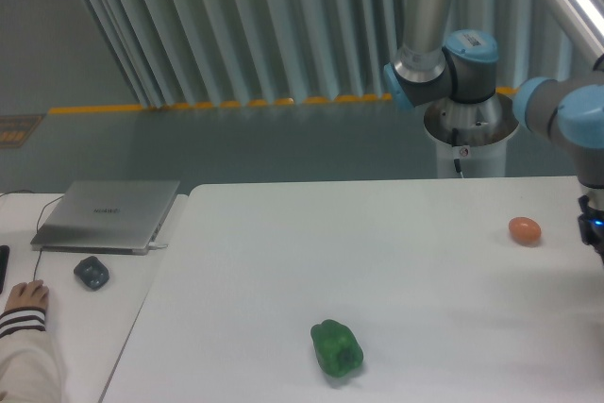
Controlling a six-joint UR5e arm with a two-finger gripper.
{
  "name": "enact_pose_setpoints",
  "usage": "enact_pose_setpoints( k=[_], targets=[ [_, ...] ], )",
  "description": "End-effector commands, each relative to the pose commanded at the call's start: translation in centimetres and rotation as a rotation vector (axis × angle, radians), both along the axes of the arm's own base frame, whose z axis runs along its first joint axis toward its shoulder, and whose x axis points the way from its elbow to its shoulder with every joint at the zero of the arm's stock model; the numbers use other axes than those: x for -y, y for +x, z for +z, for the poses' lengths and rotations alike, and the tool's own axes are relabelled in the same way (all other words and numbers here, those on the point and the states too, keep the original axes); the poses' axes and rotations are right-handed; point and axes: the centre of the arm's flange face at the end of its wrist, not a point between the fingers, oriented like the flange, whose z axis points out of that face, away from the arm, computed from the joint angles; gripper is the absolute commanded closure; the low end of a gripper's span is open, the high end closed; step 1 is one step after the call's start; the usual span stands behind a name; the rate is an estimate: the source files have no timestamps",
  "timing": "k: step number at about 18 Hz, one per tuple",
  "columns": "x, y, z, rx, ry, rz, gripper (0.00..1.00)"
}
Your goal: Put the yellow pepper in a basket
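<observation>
The yellow pepper is out of view, and no basket shows either. The arm's grey and blue wrist [566, 115] reaches in at the right edge of the frame. Below it, a dark piece with a small blue light [593, 224] is the gripper's body, cut off by the frame edge. Its fingers lie outside the picture, so whether they hold anything is hidden.
A green bell pepper [337, 348] lies near the front of the white table [377, 252]. A small orange-brown egg-shaped thing [525, 229] sits at the right, close to the gripper's body. On the left are a closed laptop [109, 213], a dark mouse [92, 273] and a person's hand [24, 297].
</observation>
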Motion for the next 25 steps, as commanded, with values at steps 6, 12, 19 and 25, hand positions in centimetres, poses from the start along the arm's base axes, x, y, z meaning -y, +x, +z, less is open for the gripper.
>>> enact_pose_setpoints(
  k=[6, 12, 19, 25],
  targets=[
    [-0.4, 4.3, 0.8, 0.160, -0.013, -0.046, 0.00],
    [0.5, 5.5, 0.0, 0.287, -0.117, -0.271, 0.00],
    [-0.4, 7.5, 1.7, 0.284, -0.093, -0.367, 0.00],
    [-1.2, 8.1, 1.1, 0.332, -0.020, -0.373, 0.00]
  ],
)
